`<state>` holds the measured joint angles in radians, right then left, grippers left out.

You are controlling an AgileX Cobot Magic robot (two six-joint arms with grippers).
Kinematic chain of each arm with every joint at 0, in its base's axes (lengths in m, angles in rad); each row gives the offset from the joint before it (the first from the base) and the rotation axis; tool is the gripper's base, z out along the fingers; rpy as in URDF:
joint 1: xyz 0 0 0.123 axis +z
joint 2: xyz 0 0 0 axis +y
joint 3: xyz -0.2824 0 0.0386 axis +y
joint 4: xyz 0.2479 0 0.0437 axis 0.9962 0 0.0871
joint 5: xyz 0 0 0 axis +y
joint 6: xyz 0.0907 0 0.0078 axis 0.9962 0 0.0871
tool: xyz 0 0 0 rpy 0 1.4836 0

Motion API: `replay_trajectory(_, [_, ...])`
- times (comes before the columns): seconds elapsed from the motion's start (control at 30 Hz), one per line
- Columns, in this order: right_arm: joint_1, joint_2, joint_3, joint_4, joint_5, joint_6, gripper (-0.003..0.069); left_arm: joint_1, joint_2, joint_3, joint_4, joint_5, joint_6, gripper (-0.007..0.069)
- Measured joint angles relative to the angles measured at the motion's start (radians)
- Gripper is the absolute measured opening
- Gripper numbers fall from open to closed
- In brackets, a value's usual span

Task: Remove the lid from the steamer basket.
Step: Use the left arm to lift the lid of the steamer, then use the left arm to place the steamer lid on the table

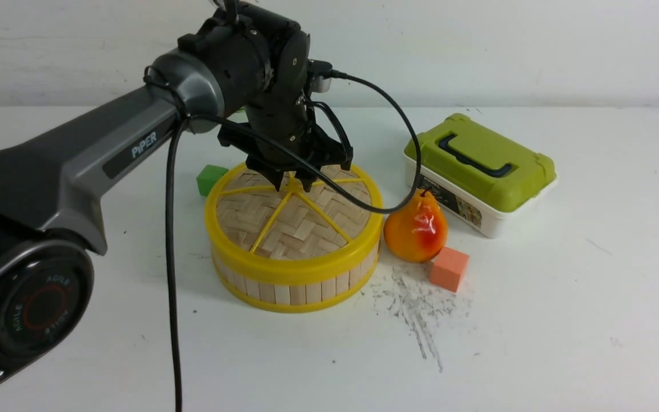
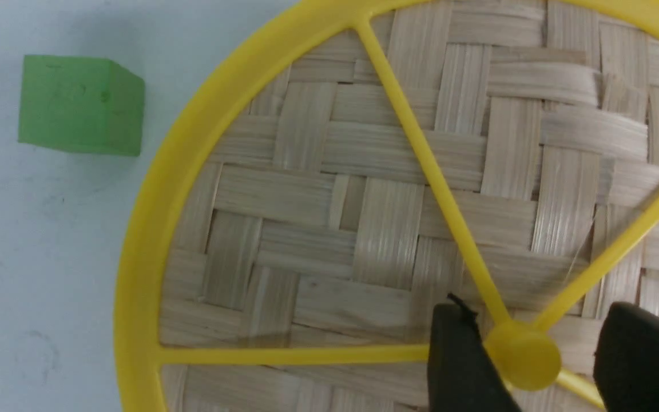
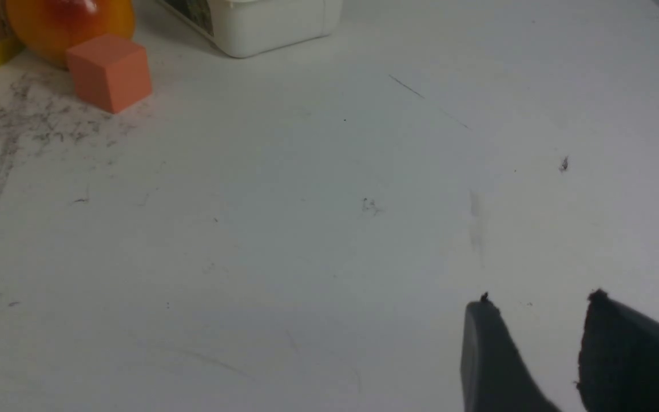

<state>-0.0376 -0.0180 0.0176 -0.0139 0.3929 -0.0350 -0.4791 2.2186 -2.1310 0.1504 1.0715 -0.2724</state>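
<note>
The lid, woven bamboo with a yellow rim and spokes, sits closed on the steamer basket in the middle of the table. My left gripper points down onto the lid's centre. In the left wrist view the lid fills the picture, and the left gripper is open with its fingers on either side of the yellow hub. One finger touches the hub and the other stands apart. My right gripper is open and empty above the bare table, out of the front view.
A green cube lies behind the basket on its left. A toy pear and an orange cube stand just right of the basket. A white box with a green lid is at the back right. The wrist cable droops over the lid.
</note>
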Motion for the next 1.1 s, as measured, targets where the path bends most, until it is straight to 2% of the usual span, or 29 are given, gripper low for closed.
replay_trajectory(0.13, [0.000,0.000,0.000,0.000,0.000,0.000,0.0239,0.000,0.000,0.000,0.000,0.002,0.000,0.0178])
replay_trajectory(0.17, [0.000,0.000,0.000,0.000,0.000,0.000,0.0239,0.000,0.000,0.000,0.000,0.002,0.000,0.0178])
replay_trajectory(0.2, [0.000,0.000,0.000,0.000,0.000,0.000,0.0239,0.000,0.000,0.000,0.000,0.003,-0.005,0.0120])
replay_trajectory(0.27, [0.000,0.000,0.000,0.000,0.000,0.000,0.0239,0.000,0.000,0.000,0.000,0.003,-0.020,0.0095])
replay_trajectory(0.67, [0.000,0.000,0.000,0.000,0.000,0.000,0.0239,0.000,-0.027,-0.001,-0.006,0.004,-0.047,0.0096])
replay_trajectory(0.8, [0.000,0.000,0.000,0.000,0.000,0.000,0.0239,0.000,-0.129,0.000,-0.004,-0.015,-0.026,0.0096])
replay_trajectory(0.9, [0.000,0.000,0.000,0.000,0.000,0.000,0.0239,0.000,-0.199,-0.003,0.017,-0.017,-0.013,0.0096])
replay_trajectory(1.1, [0.000,0.000,0.000,0.000,0.000,0.000,0.0239,0.000,-0.328,-0.003,0.160,0.008,-0.008,0.0096])
